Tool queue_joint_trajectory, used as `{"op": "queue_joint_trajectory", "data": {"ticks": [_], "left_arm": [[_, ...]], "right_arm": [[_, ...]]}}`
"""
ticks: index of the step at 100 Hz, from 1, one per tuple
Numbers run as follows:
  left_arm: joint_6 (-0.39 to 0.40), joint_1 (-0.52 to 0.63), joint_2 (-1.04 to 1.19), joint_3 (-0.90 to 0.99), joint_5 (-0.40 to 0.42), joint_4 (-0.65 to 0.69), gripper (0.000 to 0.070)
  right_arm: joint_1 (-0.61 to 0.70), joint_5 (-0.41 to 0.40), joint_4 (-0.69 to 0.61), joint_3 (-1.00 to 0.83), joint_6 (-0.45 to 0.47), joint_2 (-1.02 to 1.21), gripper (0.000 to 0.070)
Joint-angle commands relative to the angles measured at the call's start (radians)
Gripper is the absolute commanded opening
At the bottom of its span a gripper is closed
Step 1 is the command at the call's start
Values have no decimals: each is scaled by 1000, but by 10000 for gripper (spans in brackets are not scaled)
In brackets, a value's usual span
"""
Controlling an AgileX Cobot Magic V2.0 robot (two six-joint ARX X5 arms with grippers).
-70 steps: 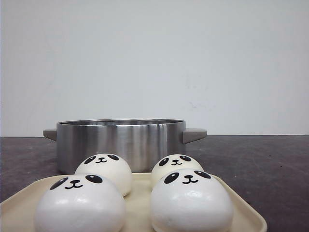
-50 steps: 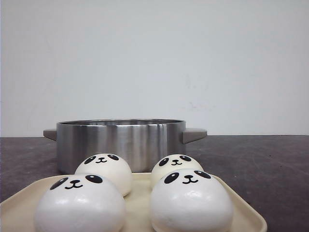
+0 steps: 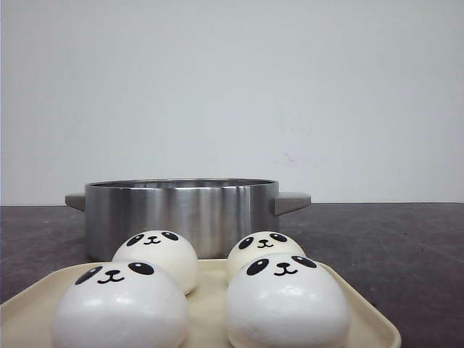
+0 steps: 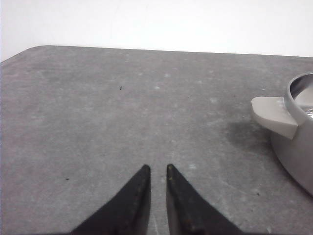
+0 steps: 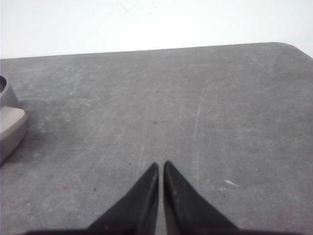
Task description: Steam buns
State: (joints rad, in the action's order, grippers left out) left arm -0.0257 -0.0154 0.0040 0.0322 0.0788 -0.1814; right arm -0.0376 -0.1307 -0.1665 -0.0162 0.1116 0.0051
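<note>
Several white buns with black panda faces sit on a beige tray [image 3: 366, 330] at the near edge of the front view: two in front [image 3: 119, 308] [image 3: 286, 304] and two behind [image 3: 158, 255] [image 3: 264, 250]. A steel pot [image 3: 181, 214] stands just beyond the tray. Neither gripper shows in the front view. In its own wrist view my left gripper [image 4: 157, 169] hovers over bare table beside the pot's handle [image 4: 274, 115], its jaws nearly together and empty. My right gripper [image 5: 161, 164] is shut on nothing over bare table, with the pot's other handle [image 5: 11, 125] off to the side.
The dark grey tabletop [image 3: 391, 239] stretches to both sides of the pot. Its rounded far corners show in the wrist views [image 4: 29, 51] [image 5: 288, 46], with a white wall behind.
</note>
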Motion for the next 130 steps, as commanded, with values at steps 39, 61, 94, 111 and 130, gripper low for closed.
{"op": "queue_joint_trajectory", "data": {"ticks": [39, 61, 94, 111, 130], "left_arm": [[-2, -1, -1, -18, 0, -4, 16], [-2, -1, -1, -18, 0, -4, 16], [-44, -1, -1, -18, -6, 3, 17], [-336, -1, -1, 2, -101, 29, 10], [-435, -1, -1, 72, -169, 32, 11]], "right_arm": [[1, 0, 9, 4, -4, -2, 11], [1, 0, 10, 4, -4, -2, 11], [2, -51, 156, 3, 269, -2, 11], [2, -136, 415, 2, 455, -2, 6], [2, -197, 404, -89, 512, -2, 4]]}}
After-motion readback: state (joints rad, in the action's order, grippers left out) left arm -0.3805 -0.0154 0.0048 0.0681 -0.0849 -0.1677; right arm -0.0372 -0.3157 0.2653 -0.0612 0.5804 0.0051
